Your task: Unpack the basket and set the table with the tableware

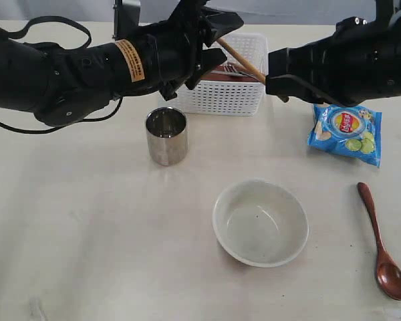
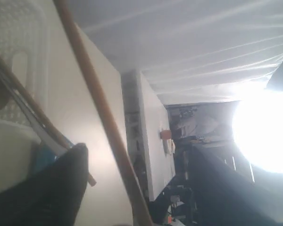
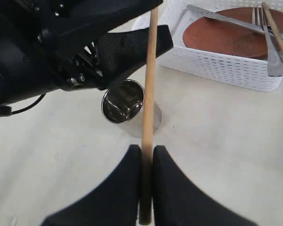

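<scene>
**Ann:** Wooden chopstick (image 3: 147,94), who has it?

**Ben:** The right end effector (image 3: 147,153) has it, pinched shut on one end. It hangs in the air by the basket (image 1: 227,100). The left end effector (image 1: 219,41) is part open by the other end and holds nothing.

**Ann:** What now?

**Ben:** I think the right should not let go until the left has squeezed.

**Ann:** What's inside things?

**Ben:** The basket on the bench (image 1: 87,234) has a brown plate (image 3: 226,37), a knife (image 3: 217,16), a fork (image 3: 273,47) and another chopstick (image 3: 276,28). The bowl (image 1: 260,224) looks empty. The steel cup (image 1: 166,136) does too.

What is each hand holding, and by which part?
The right hand pinches one wooden chopstick near its end; the left hand, open, grips nothing.
</scene>
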`<state>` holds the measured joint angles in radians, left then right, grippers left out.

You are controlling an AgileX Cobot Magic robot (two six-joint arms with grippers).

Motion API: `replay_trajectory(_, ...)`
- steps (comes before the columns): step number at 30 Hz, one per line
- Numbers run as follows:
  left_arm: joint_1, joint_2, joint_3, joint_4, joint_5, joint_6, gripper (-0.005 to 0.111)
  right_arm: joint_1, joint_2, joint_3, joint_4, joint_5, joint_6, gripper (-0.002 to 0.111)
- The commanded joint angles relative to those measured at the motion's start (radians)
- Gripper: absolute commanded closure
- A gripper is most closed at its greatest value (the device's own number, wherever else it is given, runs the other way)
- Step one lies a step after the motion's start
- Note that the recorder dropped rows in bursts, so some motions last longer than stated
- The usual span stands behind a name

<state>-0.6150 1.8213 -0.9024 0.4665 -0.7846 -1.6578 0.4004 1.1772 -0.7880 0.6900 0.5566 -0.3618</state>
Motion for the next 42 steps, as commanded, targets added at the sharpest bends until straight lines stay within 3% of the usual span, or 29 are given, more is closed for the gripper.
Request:
replay_trajectory(1, -0.008, 0.008, -0.006, 0.029, -0.023, -0.057, 0.048, 0.000, -0.007, 0.002, 0.004, -0.008, -0.004, 0.109)
replay_trajectory(10, -0.008, 0.008, -0.006, -0.011, -0.027, -0.104, 0.051, 0.000, -0.007, 0.002, 0.004, 0.006, -0.012, 0.109)
replay_trajectory(19, -0.008, 0.008, -0.006, -0.011, -0.027, -0.146, 0.093, 0.000, -0.007, 0.002, 0.004, 0.034, -0.019, 0.109)
replay_trajectory(24, -0.008, 0.008, -0.006, -0.011, -0.027, -0.149, 0.103, 0.000, -0.007, 0.002, 0.004, 0.036, -0.019, 0.109)
replay_trajectory(32, -0.008, 0.008, -0.006, -0.009, -0.025, -0.149, 0.106, 0.000, -0.007, 0.002, 0.004, 0.049, -0.023, 0.108)
replay_trajectory(34, -0.008, 0.008, -0.006, -0.003, -0.025, -0.149, 0.107, 0.000, -0.007, 0.002, 0.004, 0.051, -0.019, 0.098)
replay_trajectory(37, -0.008, 0.008, -0.006, 0.022, -0.025, -0.149, 0.107, 0.000, -0.007, 0.002, 0.004, 0.051, -0.007, 0.072)
replay_trajectory(40, -0.008, 0.007, -0.006, 0.041, -0.025, -0.149, 0.107, 0.000, -0.009, -0.002, 0.000, 0.066, -0.005, 0.054)
replay_trajectory(42, -0.004, 0.005, -0.006, 0.046, -0.027, -0.149, 0.107, 0.000, -0.016, -0.002, -0.005, 0.070, -0.005, 0.052)
